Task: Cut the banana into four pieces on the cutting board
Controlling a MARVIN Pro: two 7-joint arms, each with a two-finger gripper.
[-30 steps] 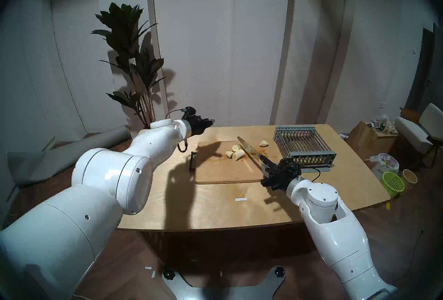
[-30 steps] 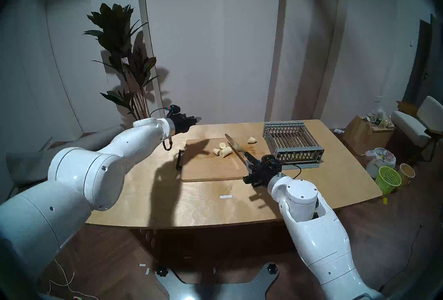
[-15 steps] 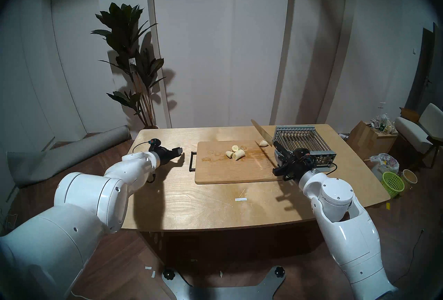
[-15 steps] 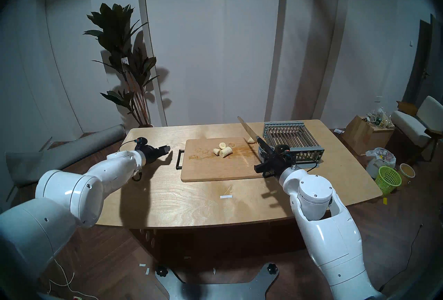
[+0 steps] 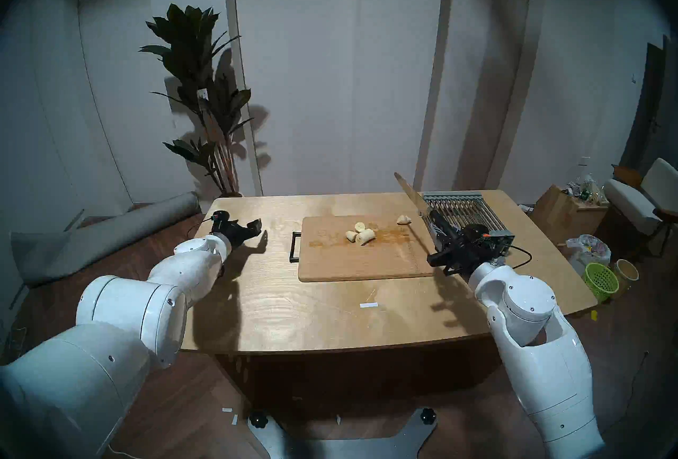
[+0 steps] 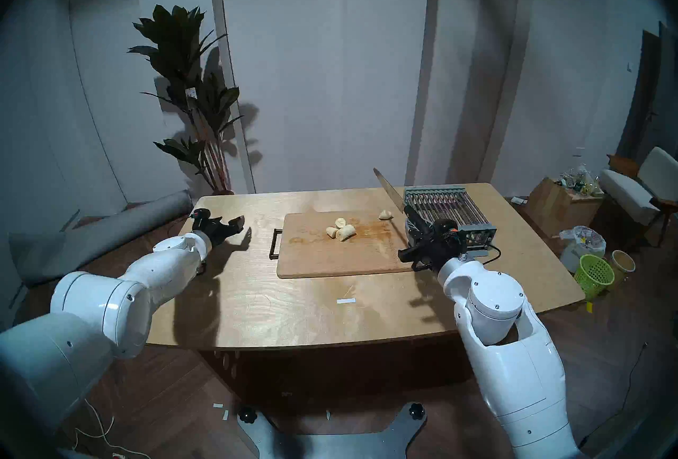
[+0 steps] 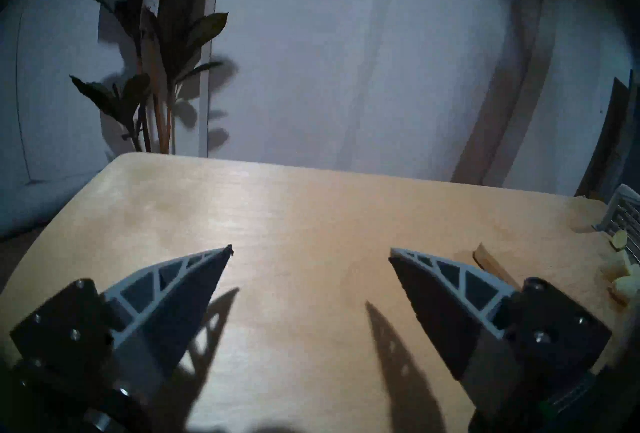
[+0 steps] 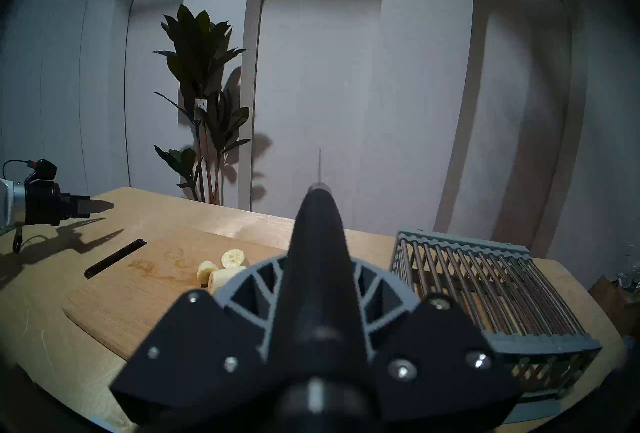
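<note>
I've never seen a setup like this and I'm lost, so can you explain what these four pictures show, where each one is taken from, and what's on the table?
It is a robot with two white arms at a wooden table. Two pictures come from cameras on its head, looking down; the other two sit on its wrists. The right gripper is shut on a knife, raised above the table beside a metal rack. The left gripper is open and empty, over bare table. On the cutting board lie three banana pieces close together and a fourth near its far right corner.
</note>
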